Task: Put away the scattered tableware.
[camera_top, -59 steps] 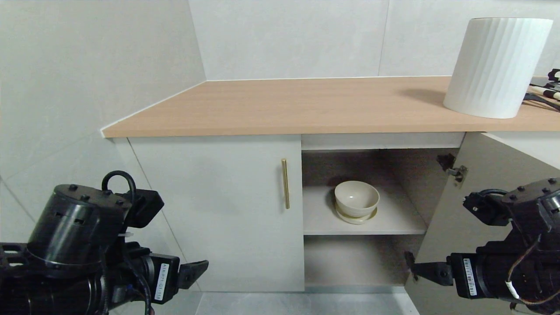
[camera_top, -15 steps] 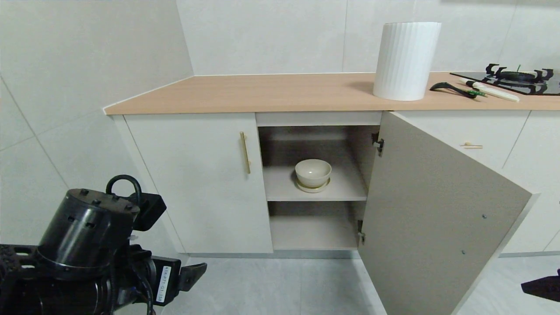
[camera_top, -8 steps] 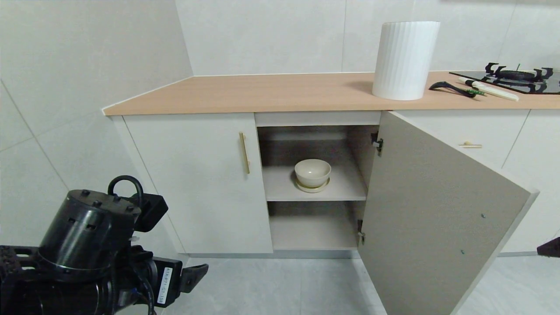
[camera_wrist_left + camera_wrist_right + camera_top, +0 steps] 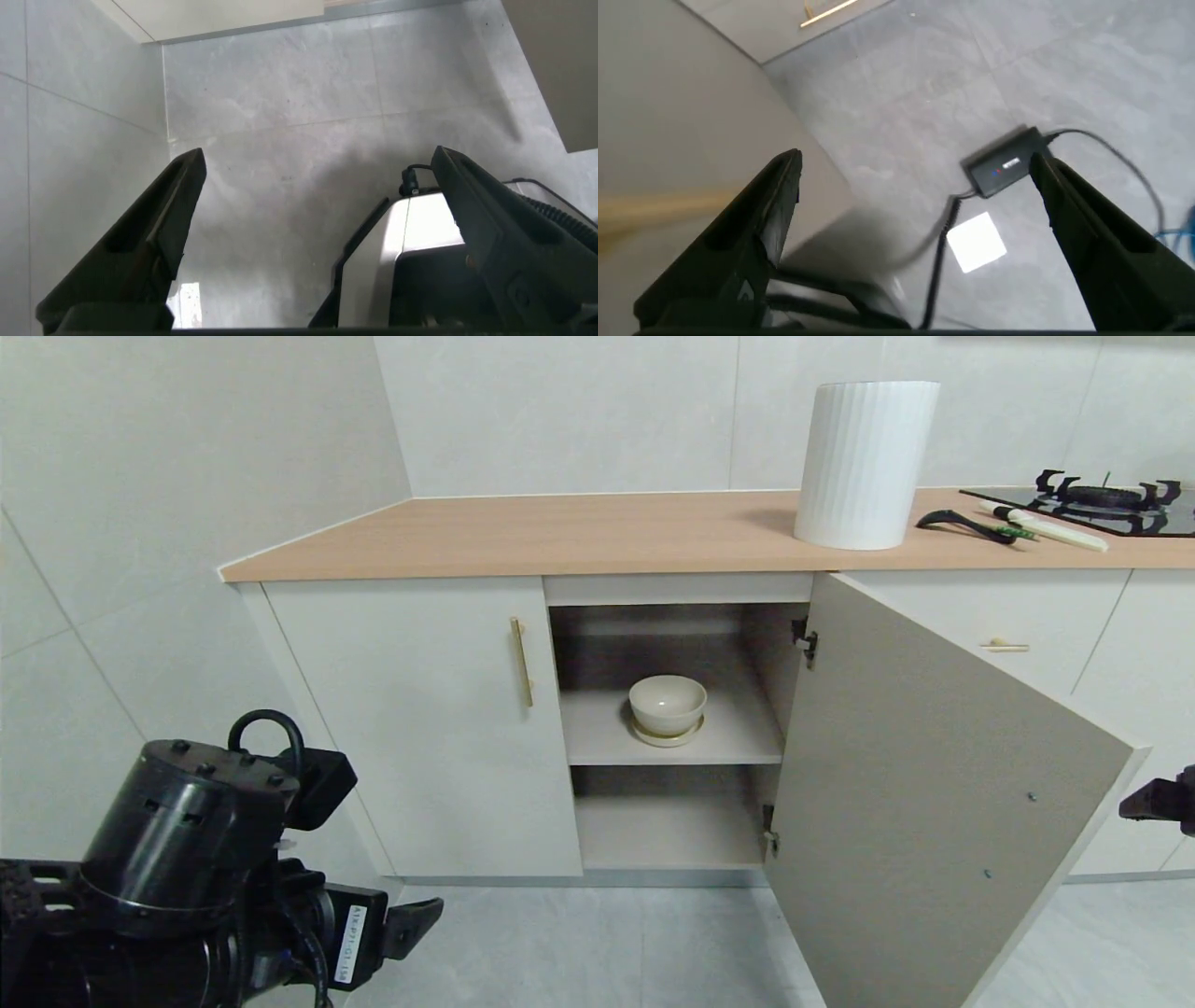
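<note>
Bowl [image 4: 667, 703] sat upright on a plate [image 4: 665, 740] on the upper shelf [image 4: 738, 742] of the cabinet, same spot as in every earlier frame. The whole head view had widened since the oldest frame, so the camera had backed off and the things had not moved.

Over the last second the right claw [image 4: 913, 163] rose at the right edge, past the open door [image 4: 934, 775]. The left claw [image 4: 318, 161] kept low, in front of the shut door [image 4: 411, 709]. Both claws stood apart, holding nothing.

Judgement: bowl and plate counted as stowed, and the next item had not been picked up.

On the counter [image 4: 560, 532], a black spoon [image 4: 962, 523] and a pale-handled utensil [image 4: 1050, 532] lay close together near the stove [image 4: 1106, 497], probably the next to stow. A tall white ribbed canister [image 4: 866, 462] stood just beside them. Its contents could not be seen.
</note>
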{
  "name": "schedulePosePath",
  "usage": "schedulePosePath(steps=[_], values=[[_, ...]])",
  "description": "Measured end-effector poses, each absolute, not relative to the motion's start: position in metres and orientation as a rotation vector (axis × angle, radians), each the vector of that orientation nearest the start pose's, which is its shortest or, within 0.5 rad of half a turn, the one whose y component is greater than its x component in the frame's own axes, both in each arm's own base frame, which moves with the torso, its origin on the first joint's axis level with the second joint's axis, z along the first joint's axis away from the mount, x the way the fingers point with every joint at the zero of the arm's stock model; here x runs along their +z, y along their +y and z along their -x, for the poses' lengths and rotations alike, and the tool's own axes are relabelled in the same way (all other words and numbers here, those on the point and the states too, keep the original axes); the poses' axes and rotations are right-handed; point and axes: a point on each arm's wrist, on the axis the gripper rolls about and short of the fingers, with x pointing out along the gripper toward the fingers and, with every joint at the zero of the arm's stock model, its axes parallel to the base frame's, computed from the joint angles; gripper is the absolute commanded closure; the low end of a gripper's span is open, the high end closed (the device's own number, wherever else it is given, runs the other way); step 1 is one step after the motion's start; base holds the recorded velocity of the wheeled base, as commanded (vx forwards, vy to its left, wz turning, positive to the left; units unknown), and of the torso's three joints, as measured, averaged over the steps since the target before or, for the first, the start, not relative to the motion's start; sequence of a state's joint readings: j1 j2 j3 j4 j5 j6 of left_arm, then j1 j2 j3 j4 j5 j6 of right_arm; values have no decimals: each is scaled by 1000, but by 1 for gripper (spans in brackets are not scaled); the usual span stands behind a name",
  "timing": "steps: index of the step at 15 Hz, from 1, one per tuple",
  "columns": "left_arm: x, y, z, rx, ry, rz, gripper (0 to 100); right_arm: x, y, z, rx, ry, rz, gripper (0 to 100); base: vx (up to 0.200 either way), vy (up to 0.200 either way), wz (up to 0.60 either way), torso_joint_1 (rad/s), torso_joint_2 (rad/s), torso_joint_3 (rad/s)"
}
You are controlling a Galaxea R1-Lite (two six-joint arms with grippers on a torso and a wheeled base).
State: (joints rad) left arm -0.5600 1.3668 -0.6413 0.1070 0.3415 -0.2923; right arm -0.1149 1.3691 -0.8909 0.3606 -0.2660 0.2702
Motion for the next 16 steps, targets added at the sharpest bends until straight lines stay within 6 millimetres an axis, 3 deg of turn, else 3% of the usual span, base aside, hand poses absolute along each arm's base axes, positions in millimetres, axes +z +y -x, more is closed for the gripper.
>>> schedulePosePath(steps=[6,16], values=[[160,-94,-164,-93,768,-85,0,180,-18,-213,-426,833,-180,0,0,0,0,0,0,0],[161,-93,-163,-94,765,-74,0,157,48,-214,-219,869,-210,0,0,0,0,0,0,0]])
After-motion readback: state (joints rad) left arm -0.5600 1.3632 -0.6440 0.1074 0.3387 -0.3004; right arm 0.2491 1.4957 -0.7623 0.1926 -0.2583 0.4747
